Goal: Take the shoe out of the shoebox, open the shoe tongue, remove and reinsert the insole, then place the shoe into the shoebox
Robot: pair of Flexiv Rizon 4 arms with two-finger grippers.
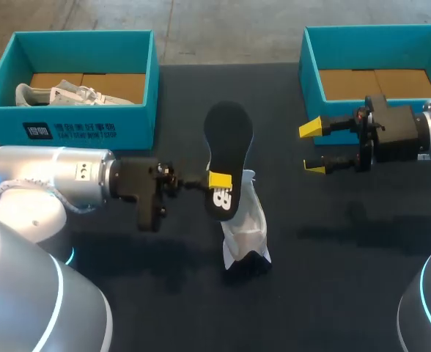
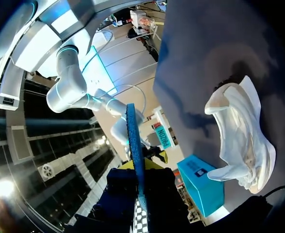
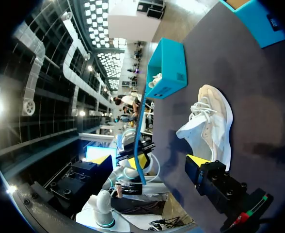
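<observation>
My left gripper [image 1: 217, 182] is shut on the near end of a black insole [image 1: 228, 147], held level above the table's middle. In the left wrist view the insole [image 2: 135, 145] shows edge-on between my left gripper's [image 2: 138, 171] fingers. The white shoe [image 1: 246, 227] [image 3: 210, 124] lies on the dark table just right of and below that gripper; it also shows beside the insole [image 2: 242, 141] and ahead of my right gripper. My right gripper [image 1: 314, 147] hangs open and empty right of the insole, in front of the right shoebox. In its own view my right gripper [image 3: 148, 161] faces the insole's edge [image 3: 141, 126].
A teal shoebox [image 1: 76, 128] at the back left holds another white shoe [image 1: 61, 94]. A second teal shoebox [image 1: 311, 70] at the back right shows only its cardboard floor. The left box [image 3: 166, 68] stands beyond the shoe in the right wrist view.
</observation>
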